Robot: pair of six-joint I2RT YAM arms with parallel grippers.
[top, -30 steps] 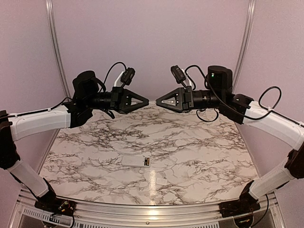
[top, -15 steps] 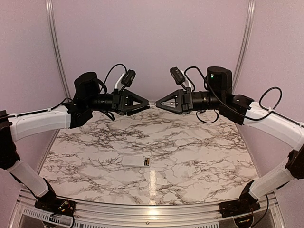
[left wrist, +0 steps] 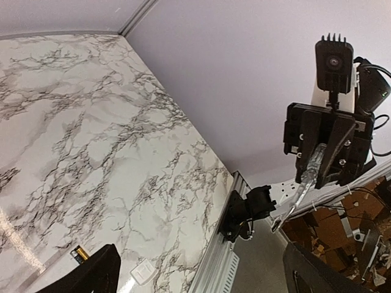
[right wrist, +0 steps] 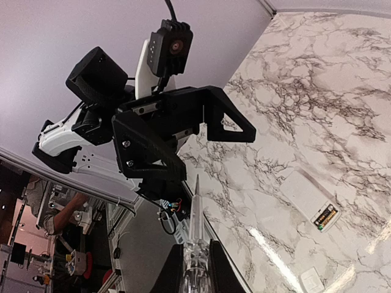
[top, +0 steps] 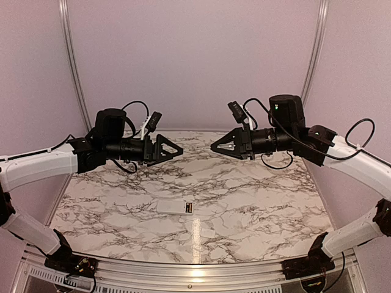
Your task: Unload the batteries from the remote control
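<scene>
the remote control (top: 171, 206) lies on the surface (top: 263, 195) well below both grippers, batteries (top: 189, 208) seated in its end. the left gripper (top: 177, 149) is spread wide; the right gripper (right wrist: 194, 268) clenches a slim pointed tool (right wrist: 195, 207). prying hasn't begun, i'd say: the tip must descend to a cell.

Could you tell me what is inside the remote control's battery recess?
Batteries with copper-orange ends lie in the remote control, uncovered; anything beneath them is hidden.
</scene>
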